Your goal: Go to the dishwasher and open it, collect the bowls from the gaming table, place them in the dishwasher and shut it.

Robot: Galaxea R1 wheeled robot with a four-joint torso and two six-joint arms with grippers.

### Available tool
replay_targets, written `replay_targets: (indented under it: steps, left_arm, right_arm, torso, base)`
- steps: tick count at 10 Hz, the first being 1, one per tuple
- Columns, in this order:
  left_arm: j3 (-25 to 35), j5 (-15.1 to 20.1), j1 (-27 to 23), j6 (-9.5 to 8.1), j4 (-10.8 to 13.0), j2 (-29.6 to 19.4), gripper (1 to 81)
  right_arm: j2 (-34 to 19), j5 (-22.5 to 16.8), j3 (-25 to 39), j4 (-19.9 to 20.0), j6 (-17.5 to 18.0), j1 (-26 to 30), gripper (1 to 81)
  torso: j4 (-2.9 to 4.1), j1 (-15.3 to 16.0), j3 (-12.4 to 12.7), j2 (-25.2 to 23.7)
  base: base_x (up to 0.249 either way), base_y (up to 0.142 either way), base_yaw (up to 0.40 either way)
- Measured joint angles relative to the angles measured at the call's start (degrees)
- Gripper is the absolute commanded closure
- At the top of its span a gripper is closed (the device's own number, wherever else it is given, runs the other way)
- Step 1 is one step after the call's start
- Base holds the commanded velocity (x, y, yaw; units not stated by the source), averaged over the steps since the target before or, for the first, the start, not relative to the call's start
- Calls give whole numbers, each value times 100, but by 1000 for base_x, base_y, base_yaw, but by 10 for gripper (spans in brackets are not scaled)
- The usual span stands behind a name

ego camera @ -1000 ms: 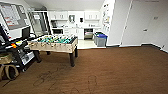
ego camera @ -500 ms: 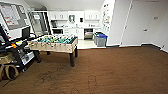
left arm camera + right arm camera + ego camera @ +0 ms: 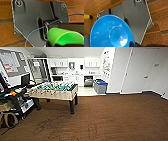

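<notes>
Robot is mid-room on brown wood-pattern floor (image 3: 112, 119), facing the kitchenette at the far end. The dishwasher (image 3: 88, 81) sits under the counter there, steel front, well apart from the robot; too small to tell whether its door is open.

Right claw (image 3: 133, 44): dark fingertip clamped over the rim of a bright blue bowl (image 3: 110, 33), bowl mouth toward the wrist camera, looks empty. Left claw (image 3: 52, 44): gripping a bright green cup (image 3: 62, 36) at its rim. A thin blue cable (image 3: 37, 29) runs past the cup.

Foosball table (image 3: 53, 89) stands ahead on the left, a cluttered black cart (image 3: 15, 98) left of it, blue-lidded bins (image 3: 100, 86) just right of the dishwasher.

Judgement: step in hand is carrying the load to the dishwasher. To do it well: drive the open lane right of the foosball table, keep arms tucked and level so the bowl doesn't slip from its rim grip, stop short of the bins with room for the dishwasher door.
</notes>
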Motion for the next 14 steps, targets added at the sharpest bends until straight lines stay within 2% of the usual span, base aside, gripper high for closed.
replay_targets:
  steps: [5, 14]
  left_arm:
    - [5, -2, -44, 11, 0, 2, 811]
    - [21, -24, -15, 11, 0, -16, 811]
  right_arm:
    - [-2, 24, 0, -4, 0, 32, 811]
    - [6, 24, -10, -23, -2, 32, 811]
  torso:
    - [0, -5, 0, 0]
    - [0, -6, 2, -2]
  base:
    - [118, 0, 0]
    - [146, -94, 0]
